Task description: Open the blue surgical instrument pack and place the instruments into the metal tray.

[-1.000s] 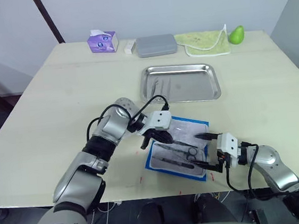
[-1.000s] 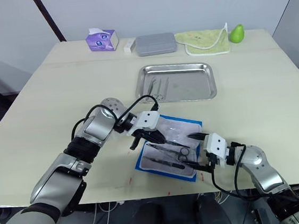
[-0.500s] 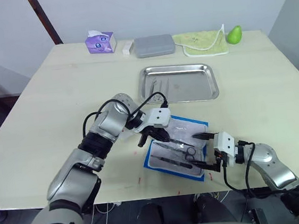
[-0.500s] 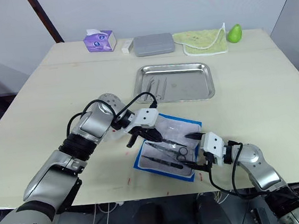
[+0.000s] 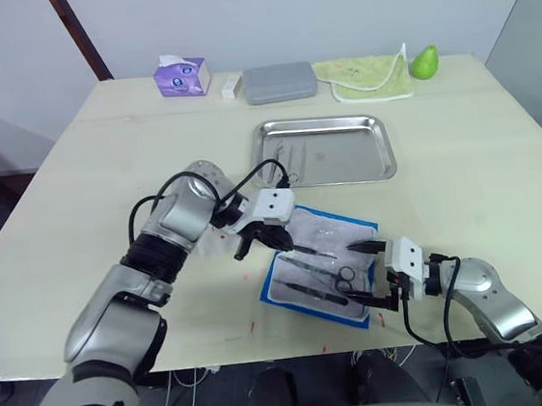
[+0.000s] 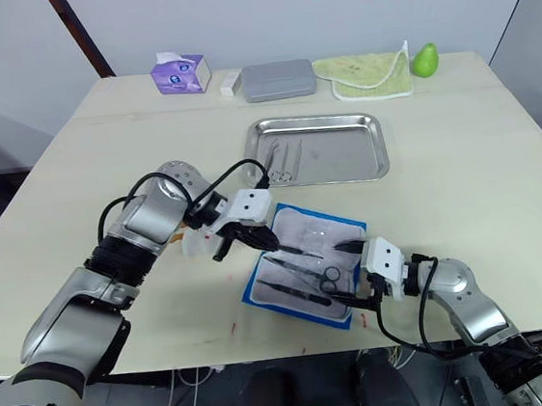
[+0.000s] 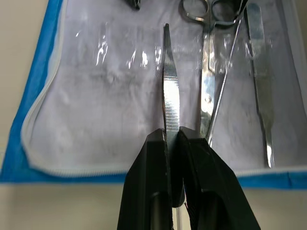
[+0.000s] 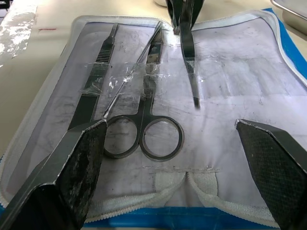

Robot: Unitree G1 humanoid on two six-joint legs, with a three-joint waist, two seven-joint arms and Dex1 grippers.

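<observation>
**Q:** how far along are you here?

**A:** About midway, I'd say. The blue surgical instrument pack (image 5: 320,270) is already laid open on the worktop (image 5: 103,172), just on the near side of the metal tray (image 5: 324,150), so the opening part is done. A couple of instruments (image 6: 282,161) are lying in the tray's left end already.

**Q:** and your pincers?

**A:** Your left pincer (image 7: 171,136) is clamped on a slim pair of tweezers (image 7: 170,93), holding it just above the pack's pale lining, tip pointing at the right arm. Your right pincer (image 8: 177,148) is spread wide and holding nothing, sitting at the pack's edge farthest from the tray.

**Q:** what's left?

**A:** Carry that one over to the tray. Then the scissors (image 8: 146,115) and a flat forceps (image 8: 93,91) beside them, both on the lining and apparently taped down, so expect some resistance.
</observation>
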